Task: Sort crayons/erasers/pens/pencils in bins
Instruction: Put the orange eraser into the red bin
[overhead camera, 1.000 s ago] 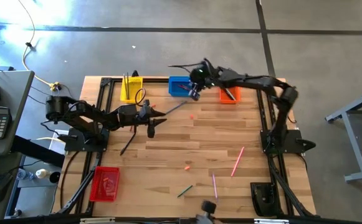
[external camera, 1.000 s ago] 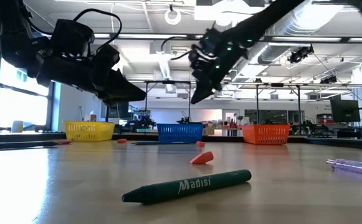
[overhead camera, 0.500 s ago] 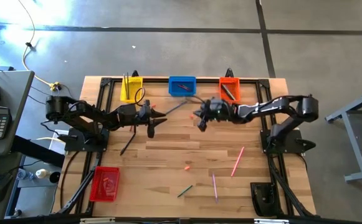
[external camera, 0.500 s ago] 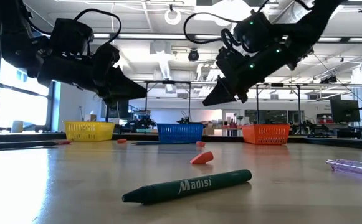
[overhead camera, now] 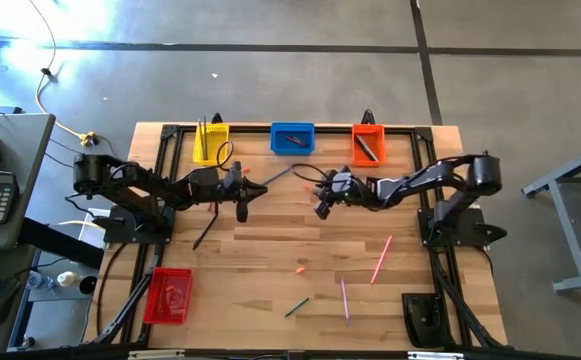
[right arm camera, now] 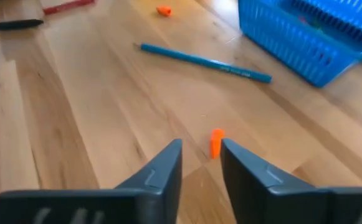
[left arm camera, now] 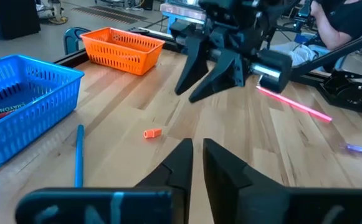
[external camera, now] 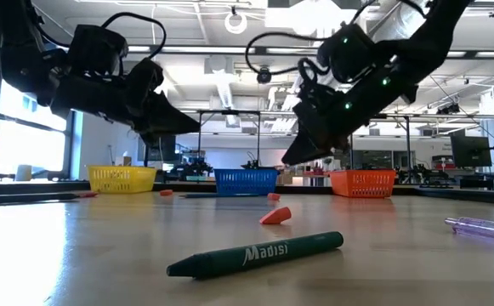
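eraser (right arm camera: 216,142) before right hand (right arm camera: 200,163), visible overhead.

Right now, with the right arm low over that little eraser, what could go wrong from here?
1. The orange eraser is tiny and lies off toward one finger of the open right pincer, so a descent may nudge it away instead of gripping it.
2. The left pincer hangs close by, facing the right arm; the two could collide.
3. The blue stick lies just beyond, so a sweep could knock it.
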`<state>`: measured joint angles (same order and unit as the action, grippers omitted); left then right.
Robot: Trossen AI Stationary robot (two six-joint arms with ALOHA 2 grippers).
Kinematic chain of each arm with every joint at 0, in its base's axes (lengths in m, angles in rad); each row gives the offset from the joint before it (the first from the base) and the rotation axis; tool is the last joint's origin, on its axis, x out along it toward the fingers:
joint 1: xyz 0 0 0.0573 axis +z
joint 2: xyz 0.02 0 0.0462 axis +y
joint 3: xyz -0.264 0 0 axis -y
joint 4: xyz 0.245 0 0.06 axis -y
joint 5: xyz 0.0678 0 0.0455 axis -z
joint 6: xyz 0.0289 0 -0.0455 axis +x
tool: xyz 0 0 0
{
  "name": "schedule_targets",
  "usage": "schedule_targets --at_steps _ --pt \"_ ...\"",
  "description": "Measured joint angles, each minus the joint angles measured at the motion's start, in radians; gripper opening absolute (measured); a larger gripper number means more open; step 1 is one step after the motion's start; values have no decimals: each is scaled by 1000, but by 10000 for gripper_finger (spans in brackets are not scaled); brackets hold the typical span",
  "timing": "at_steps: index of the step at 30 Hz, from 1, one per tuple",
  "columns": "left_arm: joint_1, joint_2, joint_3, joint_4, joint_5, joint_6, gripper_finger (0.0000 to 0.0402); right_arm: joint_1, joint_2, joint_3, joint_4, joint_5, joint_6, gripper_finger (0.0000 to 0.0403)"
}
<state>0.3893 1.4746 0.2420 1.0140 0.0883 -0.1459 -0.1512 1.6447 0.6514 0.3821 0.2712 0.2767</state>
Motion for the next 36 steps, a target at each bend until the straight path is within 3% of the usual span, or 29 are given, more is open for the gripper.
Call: schedule_targets --at_steps 5,11,23,36 --pt "0 0 0 -1 -2 1 35 -13 98 0 116 -16 0 150" --pt "1 0 0 -1 -2 15 35 -12 162 0 177 -19 -23 157" --pt "1 0 0 -9 -3 7 35 -25 284 2 294 24 -15 117" --pt "1 0 0 -24 -3 0 35 -75 288 2 308 13 -12 57"
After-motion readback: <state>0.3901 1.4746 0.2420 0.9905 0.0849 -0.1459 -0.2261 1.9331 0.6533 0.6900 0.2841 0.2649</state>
